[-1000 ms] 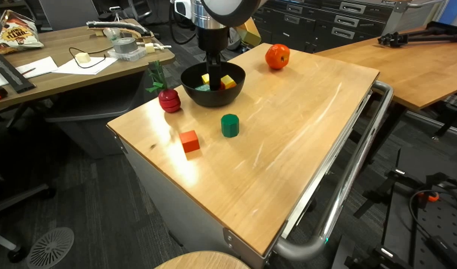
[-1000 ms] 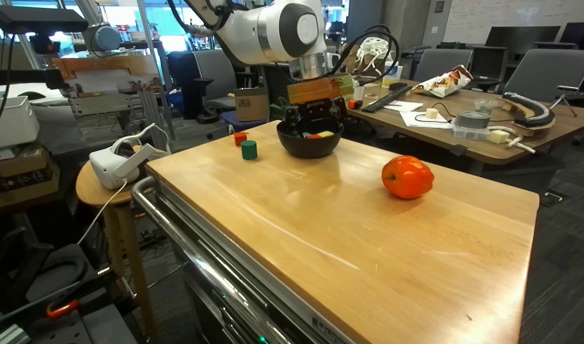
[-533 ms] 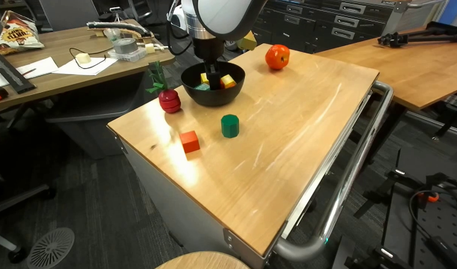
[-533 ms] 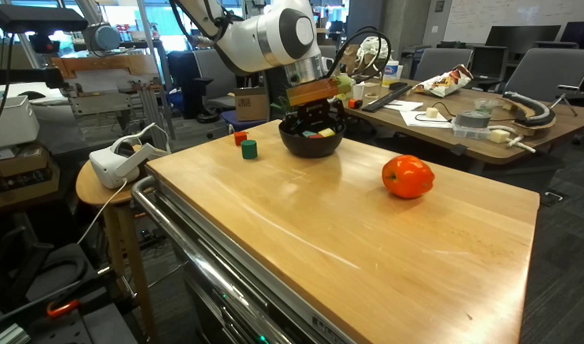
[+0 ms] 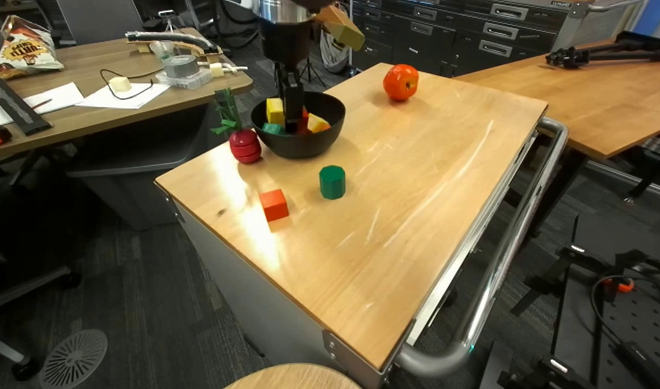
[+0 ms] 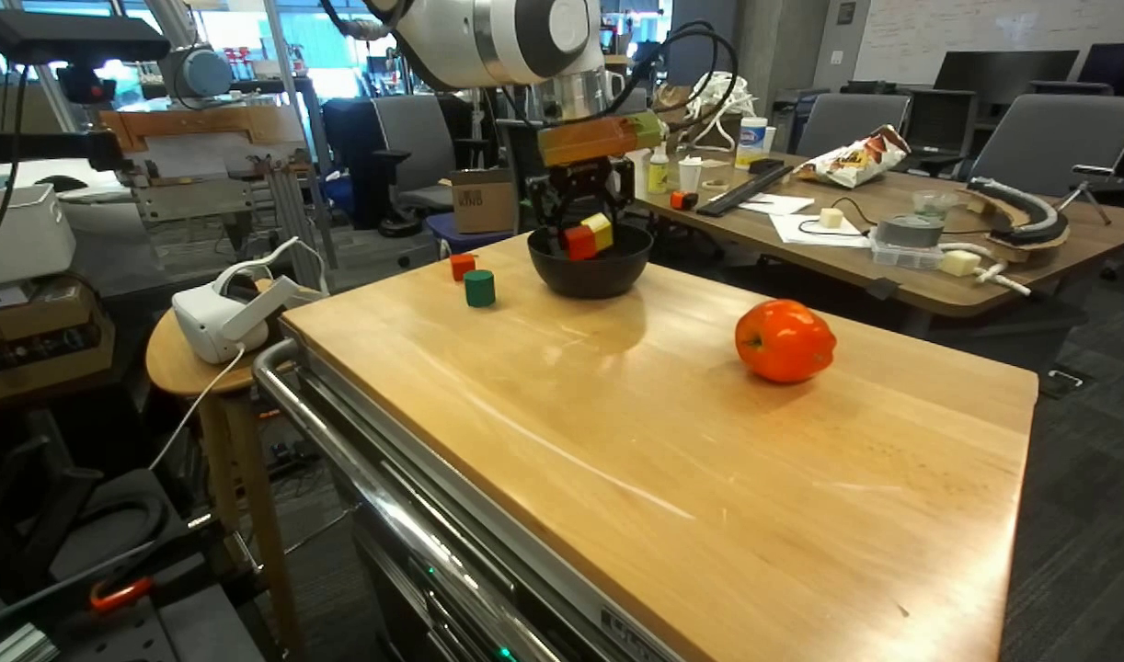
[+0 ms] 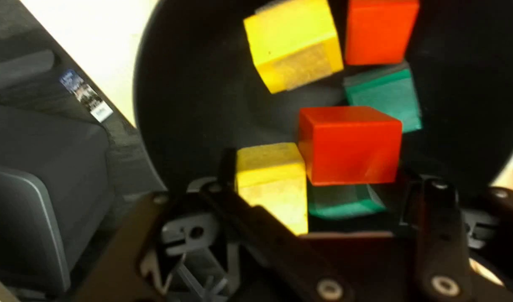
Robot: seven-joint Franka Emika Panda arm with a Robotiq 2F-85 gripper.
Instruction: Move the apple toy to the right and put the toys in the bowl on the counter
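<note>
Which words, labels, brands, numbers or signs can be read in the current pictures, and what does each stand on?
"TURTLE CHIPS": snack bag.
"KIND": cardboard box; the line above it is blurred.
"MAN": pale label below the white bin, perhaps cut off by the picture's edge.
Too small or blurred: whiteboard writing, tool cabinet badge, canister, side label on the counter, printed patch in the wrist view.

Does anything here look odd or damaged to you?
Yes. The gripper pinches a yellow block and a red block together, where I'd expect just one. Also, long pale scratches mark the wooden counter, so its top looks worn.
</note>
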